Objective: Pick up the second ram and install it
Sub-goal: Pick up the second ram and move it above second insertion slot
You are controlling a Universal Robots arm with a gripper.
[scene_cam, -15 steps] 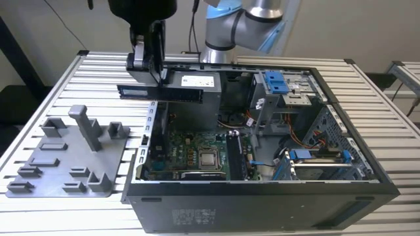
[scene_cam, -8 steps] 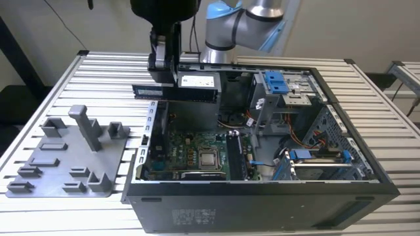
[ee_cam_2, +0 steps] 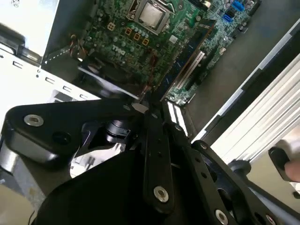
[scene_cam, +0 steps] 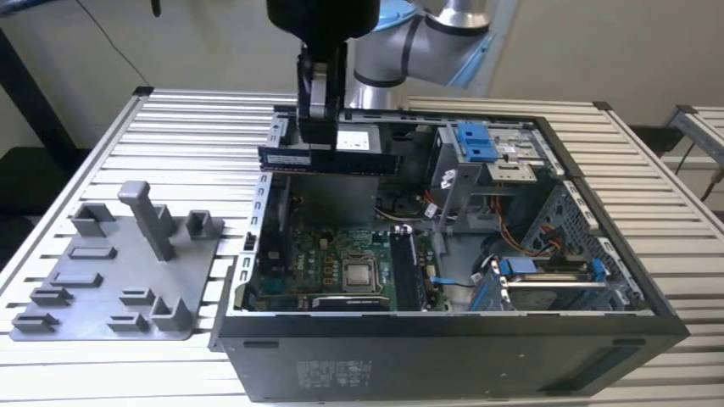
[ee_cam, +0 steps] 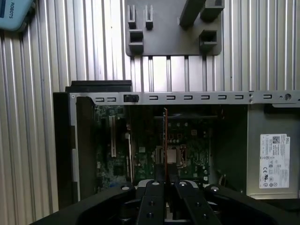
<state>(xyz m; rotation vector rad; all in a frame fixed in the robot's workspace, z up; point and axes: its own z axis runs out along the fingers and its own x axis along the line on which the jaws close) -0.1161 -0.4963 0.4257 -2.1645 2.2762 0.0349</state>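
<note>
My gripper (scene_cam: pixel 320 136) hangs over the open computer case (scene_cam: pixel 453 356), shut on the second ram (scene_cam: pixel 328 159). The ram is a dark, narrow stick held level on its long edge, above the rear half of the case. In the first wrist view the ram (ee_cam: pixel 165 136) appears edge-on as a thin line reaching out from between the fingers (ee_cam: pixel 154 194), over the green motherboard (ee_cam: pixel 187 140). The motherboard (scene_cam: pixel 328 263) lies on the case floor well below the stick. Another dark stick (scene_cam: pixel 404 271) stands on the board beside the processor socket (scene_cam: pixel 359 273).
A grey fixture tray (scene_cam: pixel 114 280) with upright posts lies on the slatted table (scene_cam: pixel 192 119) at the exterior view's left of the case. Inside the case, blue drive brackets (scene_cam: pixel 476 140), cables and a metal cage (scene_cam: pixel 543 280) crowd the exterior view's right side.
</note>
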